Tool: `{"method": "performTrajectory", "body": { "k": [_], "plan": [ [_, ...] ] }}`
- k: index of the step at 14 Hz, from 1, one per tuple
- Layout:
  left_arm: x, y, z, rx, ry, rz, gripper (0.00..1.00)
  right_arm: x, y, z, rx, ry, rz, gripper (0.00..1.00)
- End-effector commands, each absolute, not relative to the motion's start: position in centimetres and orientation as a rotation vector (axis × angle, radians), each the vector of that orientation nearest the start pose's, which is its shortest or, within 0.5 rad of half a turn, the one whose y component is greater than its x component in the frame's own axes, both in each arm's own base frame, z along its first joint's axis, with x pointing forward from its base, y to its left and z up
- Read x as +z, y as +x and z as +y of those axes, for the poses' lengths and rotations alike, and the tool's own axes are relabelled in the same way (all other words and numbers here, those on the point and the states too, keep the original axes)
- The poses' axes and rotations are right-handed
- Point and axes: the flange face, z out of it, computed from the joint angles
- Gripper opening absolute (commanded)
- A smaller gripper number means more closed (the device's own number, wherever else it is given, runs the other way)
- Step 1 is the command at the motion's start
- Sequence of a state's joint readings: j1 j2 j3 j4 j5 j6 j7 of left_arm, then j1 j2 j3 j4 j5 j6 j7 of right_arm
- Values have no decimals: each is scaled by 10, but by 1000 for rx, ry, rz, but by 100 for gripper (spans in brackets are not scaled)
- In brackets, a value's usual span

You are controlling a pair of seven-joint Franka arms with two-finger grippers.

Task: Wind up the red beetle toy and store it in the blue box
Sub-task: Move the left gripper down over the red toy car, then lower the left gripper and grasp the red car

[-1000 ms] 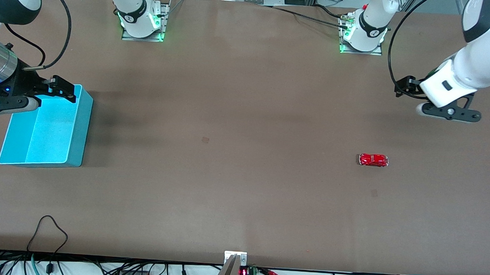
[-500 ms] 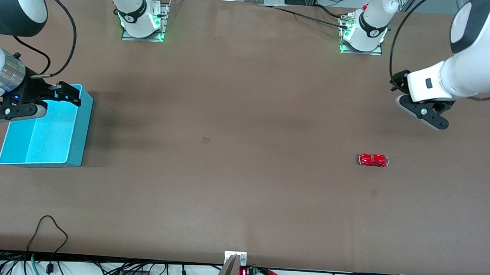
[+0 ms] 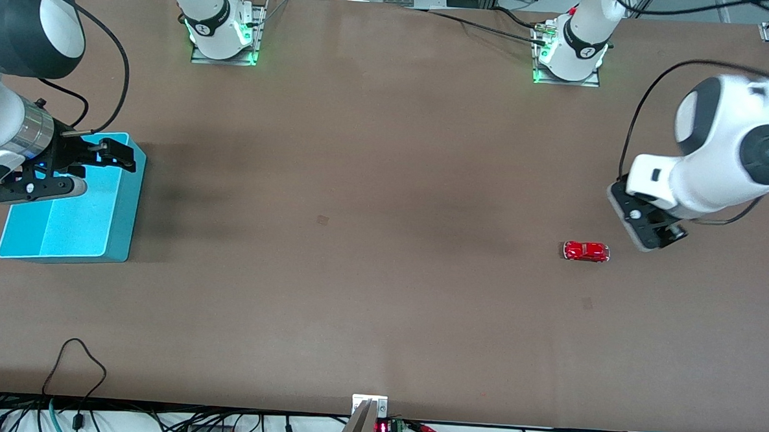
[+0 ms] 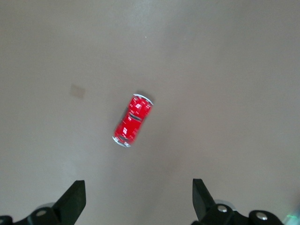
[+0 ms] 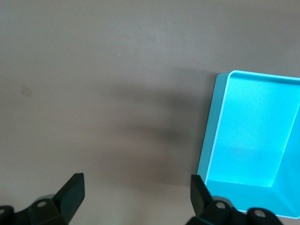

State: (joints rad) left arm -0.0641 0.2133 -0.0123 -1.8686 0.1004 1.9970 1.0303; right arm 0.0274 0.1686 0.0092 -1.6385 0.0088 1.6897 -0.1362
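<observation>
The red beetle toy [image 3: 586, 251] lies on the brown table toward the left arm's end; it also shows in the left wrist view [image 4: 132, 120]. My left gripper [image 3: 655, 235] hangs open and empty high in the air, well above the toy's level, not touching it; in its own view [image 4: 139, 199] the toy lies ahead of the wide-apart fingertips. The blue box [image 3: 119, 230] stands at the right arm's end, nothing visible inside it. My right gripper [image 3: 118, 154] is open and empty over the box's wall toward the table's middle; its wrist view [image 5: 136, 194] shows the box's rim [image 5: 209, 140] beside one fingertip.
The two arm bases [image 3: 223, 37] [image 3: 570, 55] stand along the table's edge farthest from the front camera. A loose black cable [image 3: 80, 358] loops onto the table at the edge nearest that camera. A small faint square mark [image 3: 322, 220] is on the table's middle.
The left arm has swung down and brought its gripper nearer the toy. The right gripper has come down a little over the box. The toy and box have not moved.
</observation>
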Motion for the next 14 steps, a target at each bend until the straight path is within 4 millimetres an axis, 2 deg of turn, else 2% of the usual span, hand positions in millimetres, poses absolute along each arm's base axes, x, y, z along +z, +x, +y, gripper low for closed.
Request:
{"method": "performTrajectory", "body": {
  "k": [1, 4, 7, 8, 11, 14],
  "plan": [
    [337, 590, -39, 100, -2433, 1870, 100, 503, 598, 22, 208, -3080, -271, 100],
    [278, 598, -22, 42, -2283, 2038, 100, 501, 599, 21, 217, -3080, -276, 100],
    [241, 596, -5, 5, -2217, 2097, 100, 500, 599, 21, 221, -3071, -332, 100],
    [229, 589, -6, -8, -2205, 2108, 100, 500, 599, 21, 221, -3071, -332, 100],
    [203, 579, -8, -69, -2180, 2105, 100, 498, 599, 17, 230, -3072, -301, 100],
    [198, 579, -8, -74, -2179, 2105, 100, 498, 599, 17, 230, -3074, -292, 100]
  ]
}}
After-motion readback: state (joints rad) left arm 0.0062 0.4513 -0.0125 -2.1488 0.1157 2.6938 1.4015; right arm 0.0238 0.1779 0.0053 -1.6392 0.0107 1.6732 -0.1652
